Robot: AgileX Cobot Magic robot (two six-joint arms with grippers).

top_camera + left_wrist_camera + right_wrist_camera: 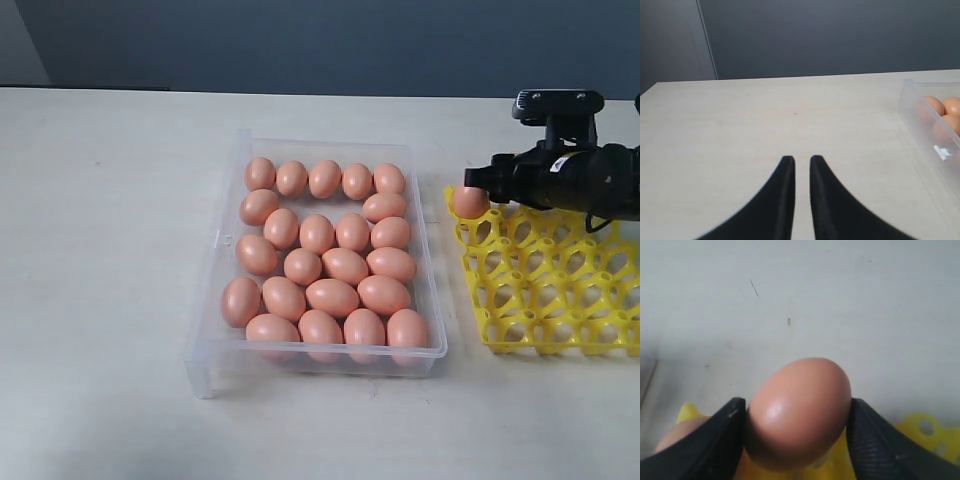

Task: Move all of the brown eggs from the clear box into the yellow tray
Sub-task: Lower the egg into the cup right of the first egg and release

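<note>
A pale, lightly scuffed tabletop [100, 300] meets a dark grey-blue wall [300, 40].

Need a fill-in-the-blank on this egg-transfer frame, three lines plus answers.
1. The right gripper clamps one brown ____ over a corner of the yellow tray.
2. In the exterior view, the clear box of brown eggs sits to the ____ of the tray.
3. The left gripper holds ____.
Answers: egg; left; nothing.
</note>
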